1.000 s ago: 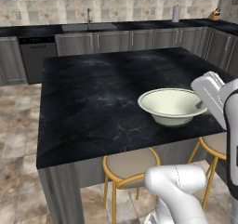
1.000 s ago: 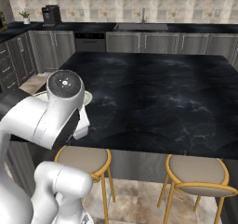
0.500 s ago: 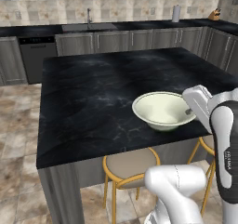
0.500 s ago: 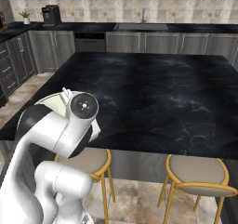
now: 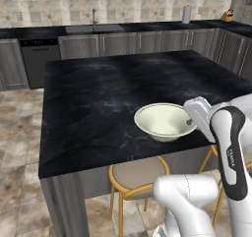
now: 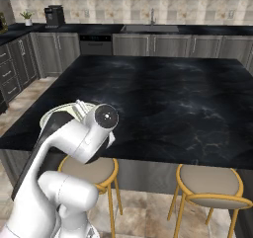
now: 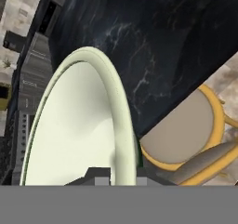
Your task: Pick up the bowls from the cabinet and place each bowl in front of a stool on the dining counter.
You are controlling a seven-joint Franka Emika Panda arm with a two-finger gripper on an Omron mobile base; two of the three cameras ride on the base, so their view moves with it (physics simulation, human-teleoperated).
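Glossy cream bowl (image 5: pixel 165 121), round and wide with a thin smooth rim, mouth facing up, near the front edge of the dining counter (image 5: pixel 98 98). Counter top black marble with white veins, flat and shiny. Gripper (image 7: pixel 117 175) clamped on the bowl's rim, one finger inside and one outside. Just beyond that edge, below the bowl, a stool (image 5: pixel 139 173): round tan cushion in a yellow-gold metal ring.

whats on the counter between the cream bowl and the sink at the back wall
Nothing: in the left base view, bare black marble of the dining counter runs from the cream bowl to its far edge, then floor, then the wall counter with the sink.
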